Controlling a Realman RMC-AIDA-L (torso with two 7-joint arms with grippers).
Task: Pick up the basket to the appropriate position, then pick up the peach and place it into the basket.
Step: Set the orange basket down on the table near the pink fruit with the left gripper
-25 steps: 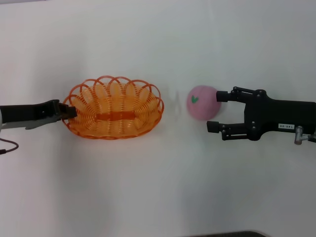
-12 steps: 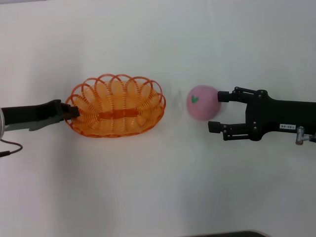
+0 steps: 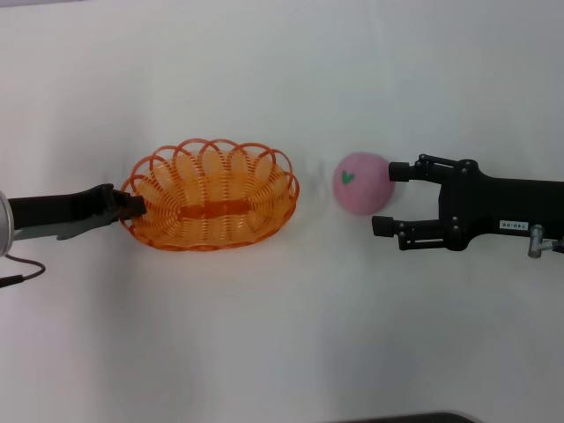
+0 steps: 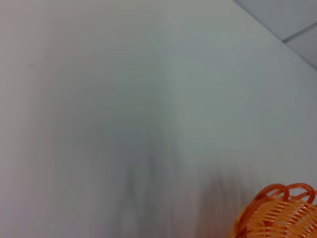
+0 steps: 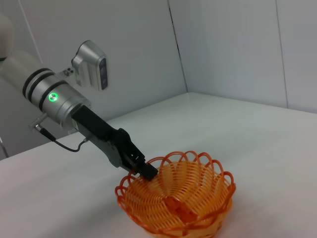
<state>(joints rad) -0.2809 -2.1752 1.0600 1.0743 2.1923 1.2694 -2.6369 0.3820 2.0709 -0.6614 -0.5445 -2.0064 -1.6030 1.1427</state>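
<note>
Bright even light, faint shadows; left wrist view sharp.

orange basket (image 3: 211, 196), pink green-marked peach (image 3: 361, 182)

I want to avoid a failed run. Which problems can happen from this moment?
1. The left gripper holds the basket only at its rim, so the basket could tilt or slip.
2. The right gripper is open beside the peach; the round peach might roll away as the fingers close.
</note>
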